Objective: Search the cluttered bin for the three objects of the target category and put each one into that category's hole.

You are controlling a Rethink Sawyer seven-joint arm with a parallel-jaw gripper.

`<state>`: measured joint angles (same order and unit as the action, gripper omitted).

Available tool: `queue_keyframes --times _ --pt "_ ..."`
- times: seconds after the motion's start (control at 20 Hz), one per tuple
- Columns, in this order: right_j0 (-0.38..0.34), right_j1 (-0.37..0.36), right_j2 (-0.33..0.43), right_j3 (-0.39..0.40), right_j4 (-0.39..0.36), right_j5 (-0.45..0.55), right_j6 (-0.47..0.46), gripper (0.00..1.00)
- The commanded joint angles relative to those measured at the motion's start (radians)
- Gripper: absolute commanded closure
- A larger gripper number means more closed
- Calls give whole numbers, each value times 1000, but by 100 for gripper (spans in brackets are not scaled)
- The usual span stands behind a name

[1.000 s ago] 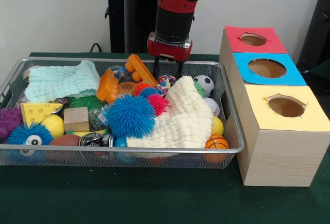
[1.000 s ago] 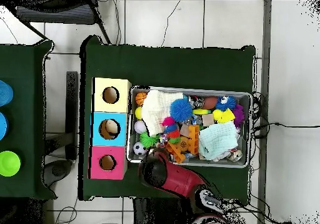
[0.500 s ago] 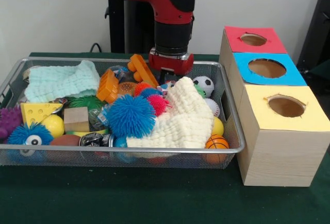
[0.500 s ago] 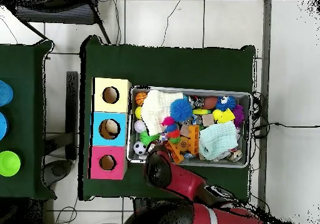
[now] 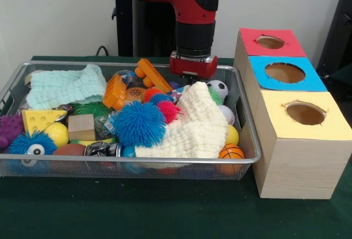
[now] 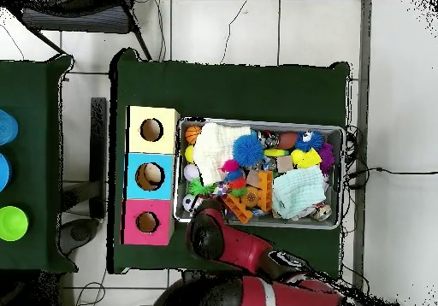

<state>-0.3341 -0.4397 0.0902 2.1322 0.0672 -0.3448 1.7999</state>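
Observation:
My gripper (image 5: 191,78) is low in the wire bin (image 5: 248,140), at its back right. Its red wrist sits just above the toys, and its tips are hidden behind the cream cloth (image 5: 195,123). A soccer ball (image 5: 218,89) lies just right of it, with a white ball (image 5: 226,112), a yellow ball (image 5: 231,134) and a small basketball (image 5: 231,152) along the bin's right side. In the overhead view the red arm (image 6: 210,232) covers the bin's near-left corner. Three boxes stand beside the bin, with a red hole (image 5: 270,42), a blue hole (image 5: 285,72) and a yellow hole (image 5: 305,112).
The bin also holds a blue spiky ball (image 5: 139,123), orange block toys (image 5: 149,74), a mint cloth (image 5: 66,85), a wooden block (image 5: 81,127), a yellow wedge (image 5: 39,119) and a blue eyeball toy (image 5: 32,143). The boxes (image 6: 150,176) nearly touch the bin.
The arm came down into the bin and shifted right towards the soccer ball in the front view. The multicoloured ball seen under the gripper earlier is now partly hidden.

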Motion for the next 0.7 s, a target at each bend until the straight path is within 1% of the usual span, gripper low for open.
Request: queue_keyframes --times 0.05,0.2,0.35,0.45,0.6,0.7 --pt "61 -97 33 -82 95 120 182 100" --pt "88 -195 8 -81 117 243 151 100" --pt "116 -258 -20 -89 118 306 136 100" --pt "146 -288 -50 -97 124 350 137 100" --pt "171 -320 -77 -102 125 393 152 100" --pt "177 -330 -81 -94 119 381 165 100"
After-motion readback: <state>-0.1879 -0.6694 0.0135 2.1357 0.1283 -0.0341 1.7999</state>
